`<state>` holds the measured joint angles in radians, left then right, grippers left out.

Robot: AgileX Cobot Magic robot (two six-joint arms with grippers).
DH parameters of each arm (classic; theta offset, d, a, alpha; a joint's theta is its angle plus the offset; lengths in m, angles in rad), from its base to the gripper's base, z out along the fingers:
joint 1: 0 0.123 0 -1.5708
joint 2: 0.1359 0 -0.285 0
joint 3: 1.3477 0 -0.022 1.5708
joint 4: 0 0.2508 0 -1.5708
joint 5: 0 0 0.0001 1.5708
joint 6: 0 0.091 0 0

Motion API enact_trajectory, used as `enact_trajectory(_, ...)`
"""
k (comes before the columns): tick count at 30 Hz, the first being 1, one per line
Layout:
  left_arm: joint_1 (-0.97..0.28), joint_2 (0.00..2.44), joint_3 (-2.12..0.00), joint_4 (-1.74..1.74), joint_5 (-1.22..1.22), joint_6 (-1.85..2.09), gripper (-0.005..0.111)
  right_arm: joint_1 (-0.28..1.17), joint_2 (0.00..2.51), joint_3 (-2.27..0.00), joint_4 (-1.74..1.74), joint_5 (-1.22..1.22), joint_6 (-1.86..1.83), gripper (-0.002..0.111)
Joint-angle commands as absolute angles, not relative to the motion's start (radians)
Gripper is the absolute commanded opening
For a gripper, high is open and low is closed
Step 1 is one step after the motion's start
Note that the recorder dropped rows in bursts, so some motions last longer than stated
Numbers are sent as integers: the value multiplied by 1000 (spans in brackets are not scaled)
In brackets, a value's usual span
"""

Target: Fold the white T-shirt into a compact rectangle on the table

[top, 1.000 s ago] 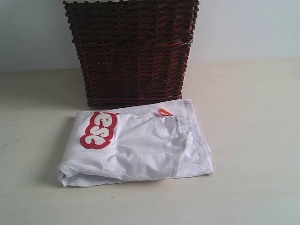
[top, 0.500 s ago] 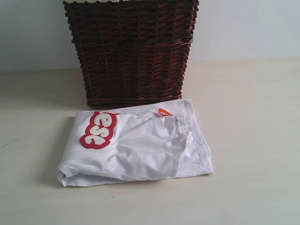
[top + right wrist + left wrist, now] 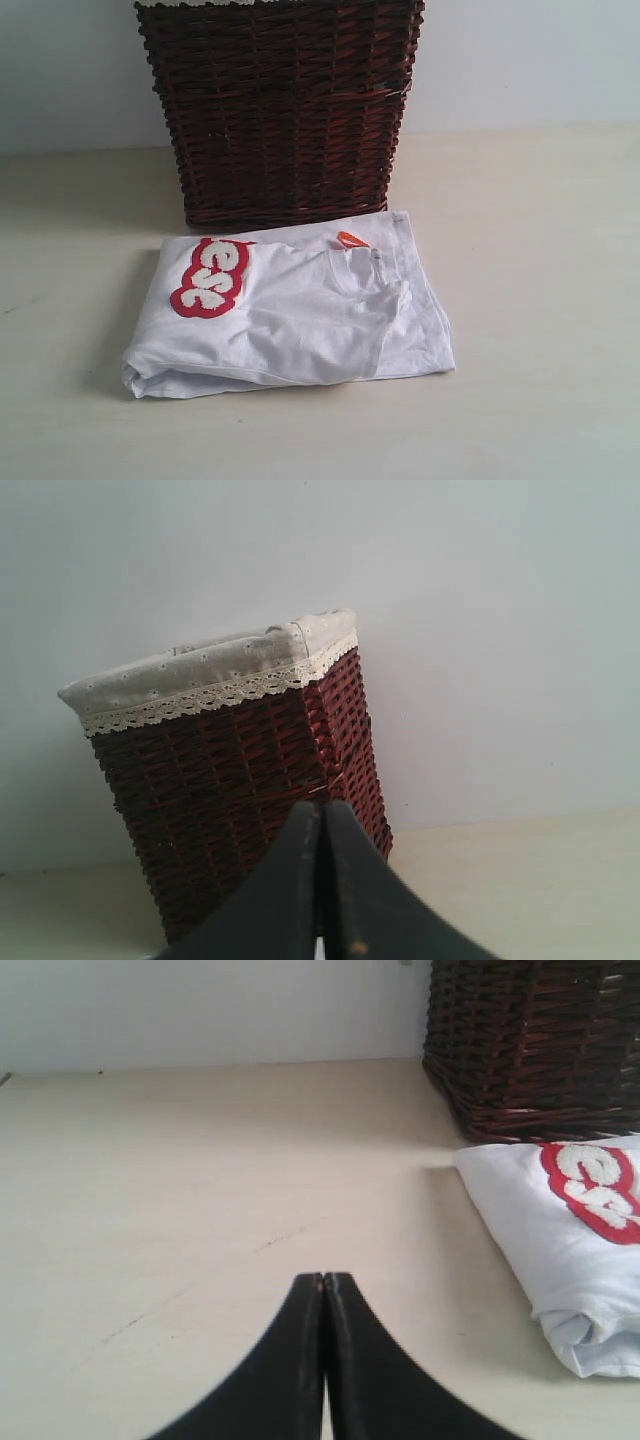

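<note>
The white T-shirt (image 3: 300, 310) lies folded into a compact, roughly rectangular bundle on the table (image 3: 540, 300), just in front of the basket. Its red-outlined word strip (image 3: 210, 277) faces up at the left and a small orange tag (image 3: 352, 239) shows at the back edge. Neither gripper appears in the exterior view. In the left wrist view my left gripper (image 3: 324, 1278) is shut with nothing in it, hovering over bare table to the side of the T-shirt (image 3: 570, 1250). My right gripper (image 3: 322, 806) is shut and empty, pointing at the basket; only a sliver of the T-shirt shows at the bottom edge of that view.
A tall dark wicker basket (image 3: 280, 110) with a white lace-trimmed liner (image 3: 210, 680) stands right behind the shirt, against a pale wall (image 3: 520, 60). Bare tabletop stretches to the left, right and front of the shirt.
</note>
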<state>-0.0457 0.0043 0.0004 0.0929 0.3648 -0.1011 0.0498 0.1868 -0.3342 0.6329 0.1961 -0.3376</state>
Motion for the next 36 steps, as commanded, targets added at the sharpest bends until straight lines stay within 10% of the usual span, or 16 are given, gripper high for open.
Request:
enact_trajectory(1, -43, 0, 0, 95, 357, -109, 0, 45, 183, -330, 631, 195, -337, 0)
enact_trajectory(36, -43, 0, 0, 95, 357, -109, 0, 45, 141, -254, 500, -18, -359, 0)
